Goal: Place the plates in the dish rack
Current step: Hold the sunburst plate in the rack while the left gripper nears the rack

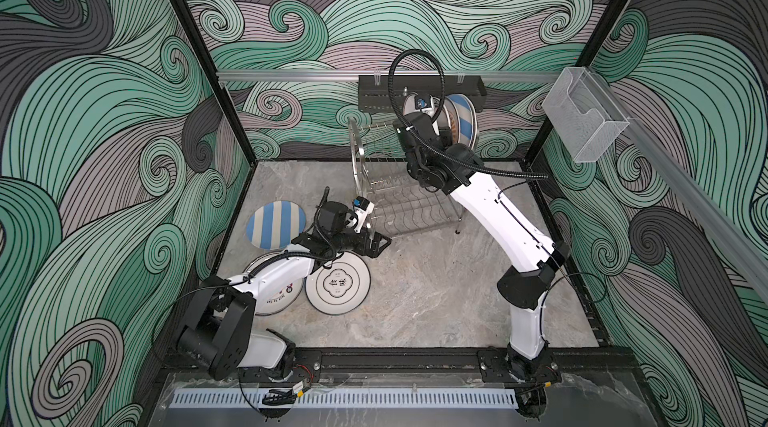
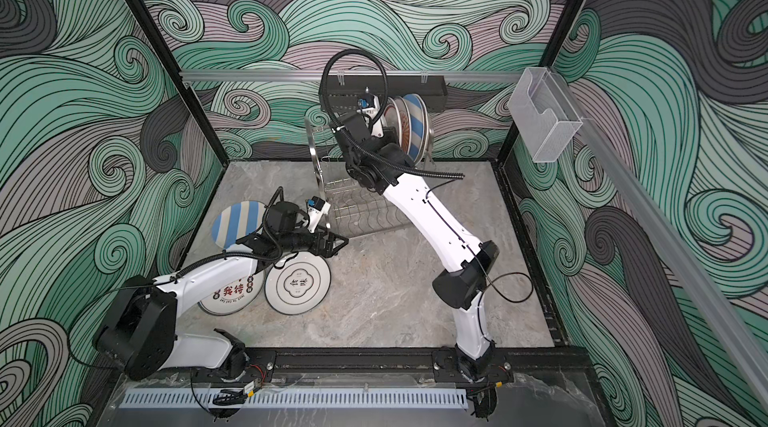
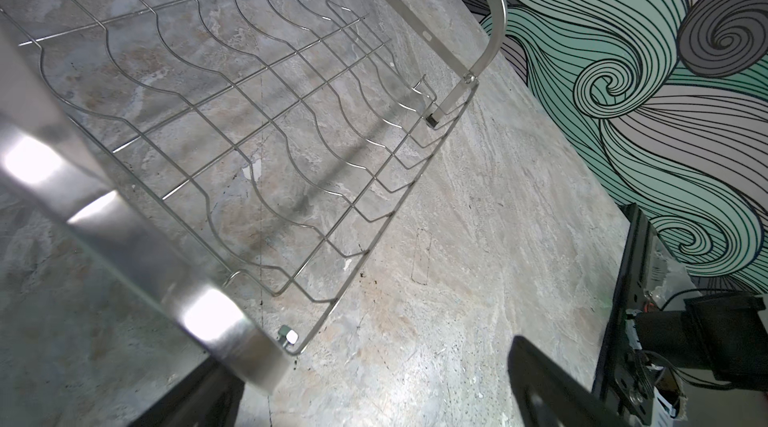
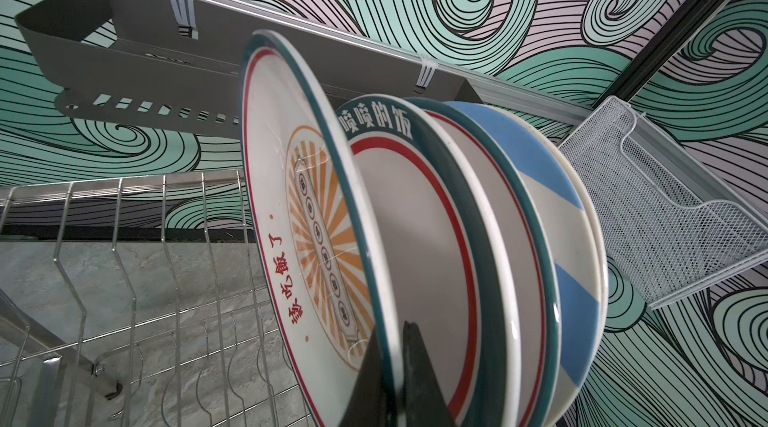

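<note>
- While my right gripper is squeezed tight on the near rim of the orange sunburst plate, that plate stands on its edge up at the top shelf of the dish rack.
- I cannot tell if this plate sits in a slot, because its bottom is hidden.
- Just beside it I count three more plates standing on edge in the top shelf: the green-rimmed plate with writing, the second green-rimmed plate and the striped plate in the rack.
- That makes four plates up there, close together like books.
- My left gripper is low over the table, right by the rack's front corner leg.
- Its two fingers are far apart and hold nothing.
- On the table I count three plates lying flat: the striped plate on the table, the white plate with black writing and the plate with red writing.
- The plate with red writing is partly under my left arm, just beside the white one.
- I count one rack, and it has two shelves.
- One black tray hangs on the back rail.
- One clear box hangs on the side rail.
</note>
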